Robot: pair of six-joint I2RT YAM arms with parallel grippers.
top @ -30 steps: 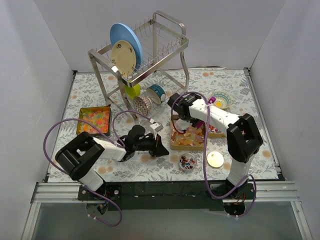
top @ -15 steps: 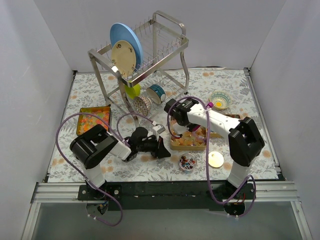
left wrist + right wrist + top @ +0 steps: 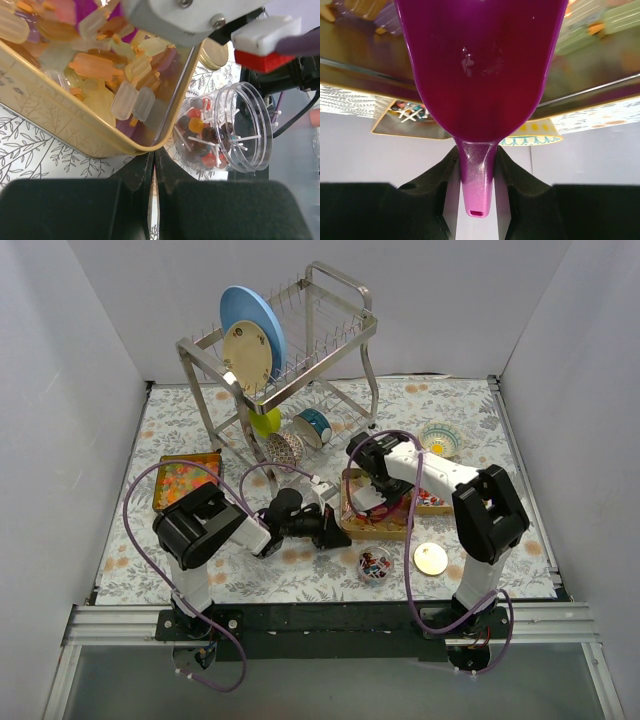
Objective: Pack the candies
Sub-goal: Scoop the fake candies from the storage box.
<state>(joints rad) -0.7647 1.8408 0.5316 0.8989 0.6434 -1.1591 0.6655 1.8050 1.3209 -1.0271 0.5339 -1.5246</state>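
Right wrist view: my right pincer [image 3: 476,165] grips the purple scoop [image 3: 480,75] by its handle, its bowl running straight ahead over the gold tray [image 3: 600,90] where the gummies [image 3: 585,20] lie. My left pincer [image 3: 154,170], closed and empty, sits at the tray's near left corner beside the jar [image 3: 235,130].

Rack [image 3: 300,340]: rear of table [image 3: 500,470], plates [image 3: 250,335] standing in it.
Left tray [image 3: 190,455]: near left edge, candies [image 3: 190,478] in it.
Middle tray [image 3: 375,536]: right of centre, gummies [image 3: 125,97] in it.
Jar [image 3: 375,565]: just before middle tray.
Lid [image 3: 431,558]: right of jar.
Bowl [image 3: 440,439]: behind middle tray.
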